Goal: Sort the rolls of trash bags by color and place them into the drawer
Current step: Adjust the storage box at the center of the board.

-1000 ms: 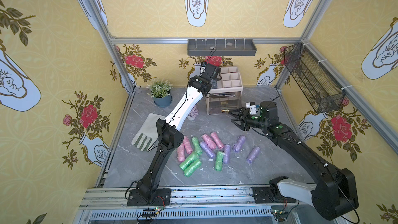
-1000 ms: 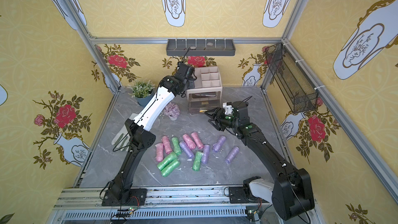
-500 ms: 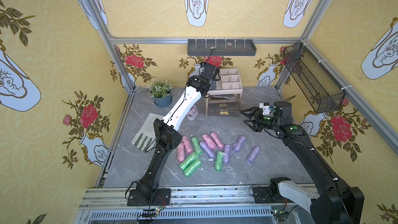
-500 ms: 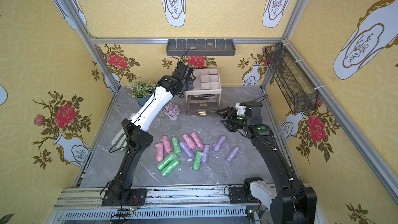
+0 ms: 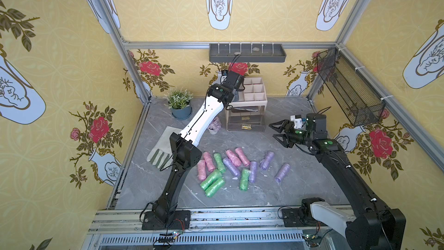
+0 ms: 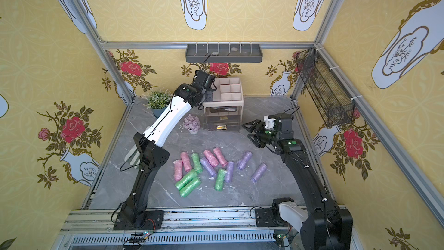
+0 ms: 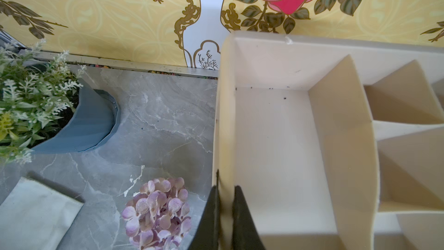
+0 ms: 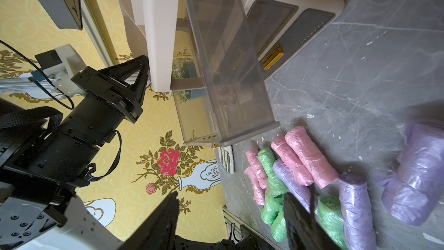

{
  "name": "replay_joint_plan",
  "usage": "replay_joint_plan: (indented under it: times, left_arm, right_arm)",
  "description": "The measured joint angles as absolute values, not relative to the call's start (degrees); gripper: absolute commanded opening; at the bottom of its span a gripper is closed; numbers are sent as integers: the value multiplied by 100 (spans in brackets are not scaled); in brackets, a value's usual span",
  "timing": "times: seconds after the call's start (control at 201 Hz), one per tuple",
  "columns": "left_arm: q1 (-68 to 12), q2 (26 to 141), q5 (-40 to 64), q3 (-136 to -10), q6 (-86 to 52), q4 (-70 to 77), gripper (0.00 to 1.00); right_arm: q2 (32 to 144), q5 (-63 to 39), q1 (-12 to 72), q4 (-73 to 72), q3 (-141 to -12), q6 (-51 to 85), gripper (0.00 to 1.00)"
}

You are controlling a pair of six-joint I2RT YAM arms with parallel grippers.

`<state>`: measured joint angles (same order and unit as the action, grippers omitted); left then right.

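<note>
Rolls of trash bags (image 5: 230, 166) are seen lying loose on the grey, marble-veined tabletop (image 5: 149, 183). They are short cylinders of crinkled, glossy film. In both top views four pink rolls (image 5: 242, 156), four green rolls (image 5: 211, 179) and four purple rolls (image 5: 282, 172) can be counted. The colours are mixed in a cluster in front of the organizer (image 5: 254, 101), most rolls touching a neighbour. Two purple ones lie a little apart toward the right arm's side.

The drawer (image 8: 223, 68), a box of smoky translucent plastic, is pulled well out of the rounded cream plastic shell. The organizer's top is divided by thin partitions into square compartments.

The left gripper (image 7: 227, 188) is closed, with its black jaws pinched on the thin side wall of that top tray. The right gripper (image 5: 272, 130) is held above the table, just beside the organizer. Its black triangular fingers are spread wide and nothing is held between them.

A lilac flower bunch (image 5: 214, 124) in a small white pot is set beside the organizer. A leafy plant (image 5: 179, 103) in a ribbed blue pot stands near the back wall. A pale fabric glove (image 5: 159, 155) lies flat, partly hidden under the left arm.
</note>
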<state>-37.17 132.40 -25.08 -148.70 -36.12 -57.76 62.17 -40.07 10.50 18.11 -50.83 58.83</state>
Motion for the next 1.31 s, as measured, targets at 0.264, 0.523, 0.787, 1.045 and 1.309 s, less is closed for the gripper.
replay_joint_plan:
  times: [0.264, 0.523, 0.787, 1.045, 1.309]
  left_arm:
    - [-3719, 12862, -2508, -14306, -3758, -5599, 3]
    - [-3719, 12833, -2440, -14446, -3760, -5822, 18]
    - [-3730, 12715, -2408, -14348, -3859, -5695, 36]
    - [-3736, 12208, -2399, -13826, -3854, -5594, 47]
    - [-3741, 9821, -2550, -11052, -3621, -4694, 49]
  right_arm:
    - [6171, -4007, 958, 1962, -5081, 5848, 70]
    - [6187, -4005, 939, 1959, -5089, 5846, 70]
    - [6180, -3992, 895, 1977, -5133, 5839, 73]
    - [6180, -3826, 797, 2434, -5461, 5706, 74]
    - [6683, -2580, 784, 4071, -6420, 5607, 75]
